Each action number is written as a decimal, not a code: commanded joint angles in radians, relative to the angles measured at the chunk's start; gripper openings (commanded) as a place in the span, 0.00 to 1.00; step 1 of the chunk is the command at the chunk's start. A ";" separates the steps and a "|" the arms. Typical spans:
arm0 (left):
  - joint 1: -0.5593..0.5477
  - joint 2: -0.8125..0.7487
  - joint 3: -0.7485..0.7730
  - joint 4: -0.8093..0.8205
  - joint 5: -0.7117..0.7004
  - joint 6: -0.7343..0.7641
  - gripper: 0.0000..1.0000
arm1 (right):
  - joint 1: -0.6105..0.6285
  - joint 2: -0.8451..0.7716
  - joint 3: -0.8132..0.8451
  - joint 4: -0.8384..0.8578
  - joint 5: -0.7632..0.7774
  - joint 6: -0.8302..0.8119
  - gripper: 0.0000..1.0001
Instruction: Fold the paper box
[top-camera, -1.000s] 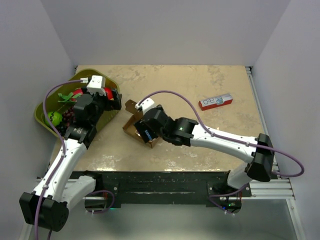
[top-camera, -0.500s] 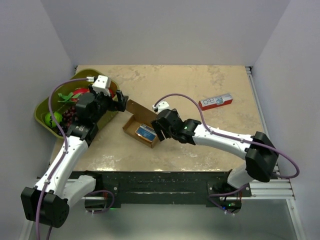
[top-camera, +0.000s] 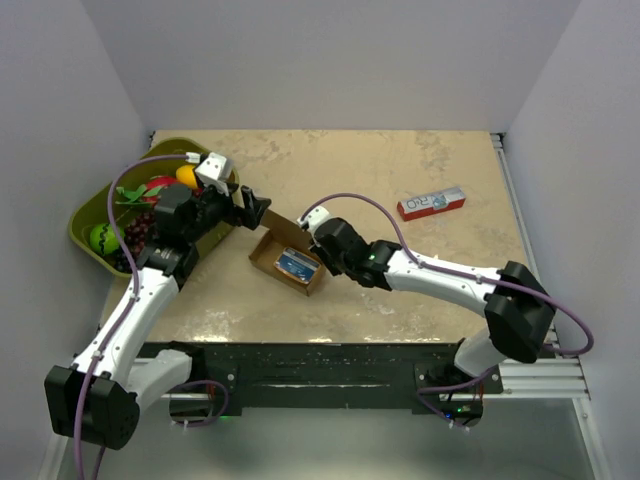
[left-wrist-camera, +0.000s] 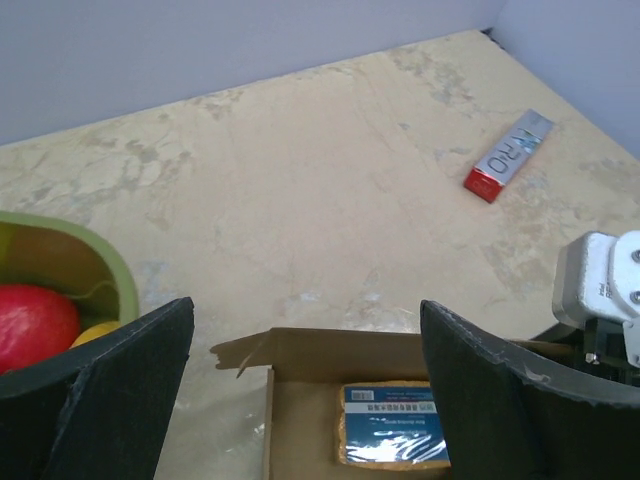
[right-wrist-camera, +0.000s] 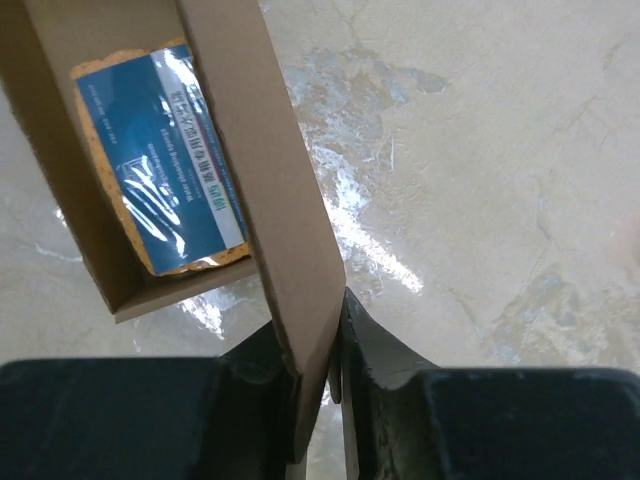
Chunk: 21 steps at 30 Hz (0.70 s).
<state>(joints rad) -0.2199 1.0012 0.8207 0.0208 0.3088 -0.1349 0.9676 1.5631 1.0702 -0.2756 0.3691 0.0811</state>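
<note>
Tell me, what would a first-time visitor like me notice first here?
Probably the open brown paper box in the middle of the table, with a blue-labelled pack lying inside it and the right hand pinching one of its side flaps. Next, the left hand, spread wide open near the box's far-left end, and the green bowl of bright fruit at the table's left edge.

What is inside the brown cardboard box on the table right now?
One orange block in clear wrap with a blue label lies flat on the floor of the box. Nothing else shows inside. Whatever is beneath the block is covered.
</note>
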 joint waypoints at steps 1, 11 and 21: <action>0.007 0.025 0.005 0.059 0.275 0.005 0.96 | -0.013 -0.119 -0.047 0.004 -0.133 -0.150 0.13; 0.007 -0.202 -0.175 0.091 0.213 -0.107 0.92 | -0.104 -0.192 0.059 -0.264 -0.347 -0.253 0.00; 0.004 -0.360 -0.452 0.272 0.144 -0.315 0.92 | -0.213 -0.035 0.209 -0.476 -0.499 -0.348 0.00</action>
<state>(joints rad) -0.2180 0.6563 0.4316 0.1970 0.4896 -0.3523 0.7708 1.5169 1.2121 -0.6357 -0.0349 -0.2062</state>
